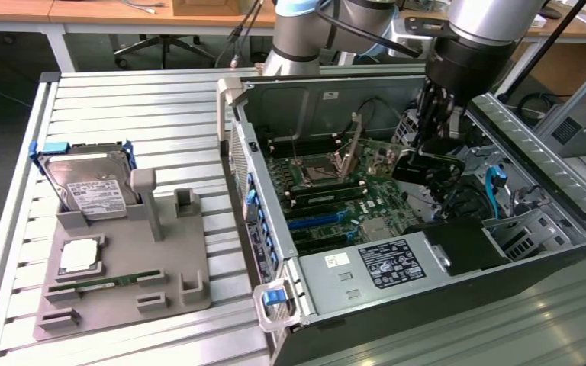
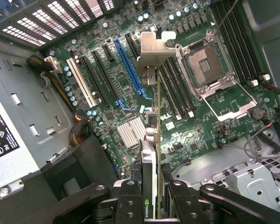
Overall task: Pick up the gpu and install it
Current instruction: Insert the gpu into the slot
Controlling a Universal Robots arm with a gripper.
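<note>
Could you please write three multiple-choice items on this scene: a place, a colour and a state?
1. Where is the gpu? A on the grey fixture; B above the motherboard inside the case; C on the floor.
2. What colour is the hard drive's frame? A red; B blue; C yellow.
3. How is the gripper? A open, empty; B shut on the hard drive; C shut on the gpu.
Key: B, the card hangs edge-on over the board; B, blue edges the drive; C, fingers clamp the card's sides.
</note>
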